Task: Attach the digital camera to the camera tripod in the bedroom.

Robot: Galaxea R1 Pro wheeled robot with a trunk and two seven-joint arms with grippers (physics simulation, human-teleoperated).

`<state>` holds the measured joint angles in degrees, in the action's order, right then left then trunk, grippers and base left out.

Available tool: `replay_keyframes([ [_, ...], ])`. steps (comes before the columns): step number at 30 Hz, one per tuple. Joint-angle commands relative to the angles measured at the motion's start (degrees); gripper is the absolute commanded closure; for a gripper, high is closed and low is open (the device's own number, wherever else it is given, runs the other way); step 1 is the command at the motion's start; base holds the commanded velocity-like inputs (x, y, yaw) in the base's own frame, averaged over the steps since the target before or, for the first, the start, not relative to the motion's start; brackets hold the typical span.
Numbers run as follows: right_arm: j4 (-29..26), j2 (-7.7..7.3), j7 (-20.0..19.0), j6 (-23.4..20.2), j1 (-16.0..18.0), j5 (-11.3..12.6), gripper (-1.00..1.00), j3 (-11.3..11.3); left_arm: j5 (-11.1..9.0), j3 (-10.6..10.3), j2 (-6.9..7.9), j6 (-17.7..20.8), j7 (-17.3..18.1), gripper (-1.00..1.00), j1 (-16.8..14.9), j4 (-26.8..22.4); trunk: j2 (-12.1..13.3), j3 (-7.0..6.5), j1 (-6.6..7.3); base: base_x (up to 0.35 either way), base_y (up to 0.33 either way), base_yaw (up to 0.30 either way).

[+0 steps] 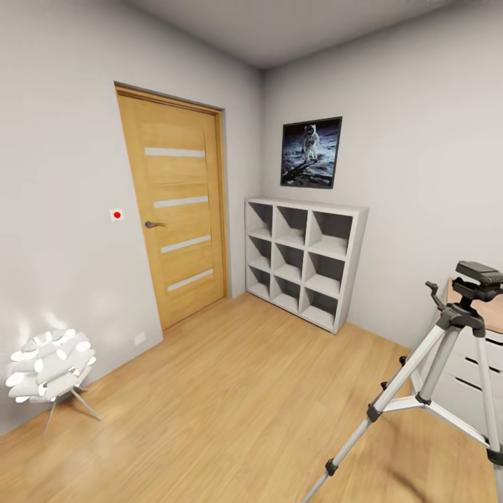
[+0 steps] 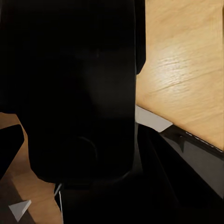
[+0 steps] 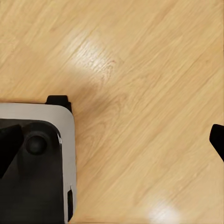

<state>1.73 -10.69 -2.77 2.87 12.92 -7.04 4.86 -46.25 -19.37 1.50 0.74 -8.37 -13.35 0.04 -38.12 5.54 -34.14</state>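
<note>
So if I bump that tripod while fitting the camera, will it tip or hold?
The camera tripod looks tall with thin silver legs and a black head on top, so it is probably top-heavy and tippy under a sideways push. The legs are splayed wide, which should help. Its feet stand on smooth wood floor, so it may slide.

Silver-legged camera tripod (image 1: 447, 349) upright on bedroom floor; black head bare
</note>
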Motion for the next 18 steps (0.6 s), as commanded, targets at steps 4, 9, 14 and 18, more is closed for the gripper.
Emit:
replay_keyframes([
  [4,0.2,-0.03,-0.4,0.2,0.1,-0.7,-1.00,0.5,-0.2,-0.5,-0.02,-0.8,-0.1,1.00,0.0,0.0,1.5,-0.63,0.87,0.000,0.000,0.000],
  [9,0.2,-0.01,-0.5,0.1,0.1,-0.7,-1.00,0.5,-0.2,-0.5,-0.05,-1.2,-0.1,1.00,0.1,0.0,3.5,-1.53,1.97,0.000,0.000,0.000],
  [14,0.2,-0.03,-0.5,0.1,0.1,-0.7,-1.00,0.5,-0.2,-0.5,-0.08,-1.3,-0.1,1.00,0.1,0.0,5.5,-2.42,3.06,0.000,0.000,0.000],
  [18,0.2,0.01,-0.5,0.1,0.1,-0.7,-1.00,0.5,-0.2,-0.5,-0.12,-1.3,-0.1,1.00,0.1,0.0,7.2,-3.14,3.94,0.000,0.000,0.000],
])
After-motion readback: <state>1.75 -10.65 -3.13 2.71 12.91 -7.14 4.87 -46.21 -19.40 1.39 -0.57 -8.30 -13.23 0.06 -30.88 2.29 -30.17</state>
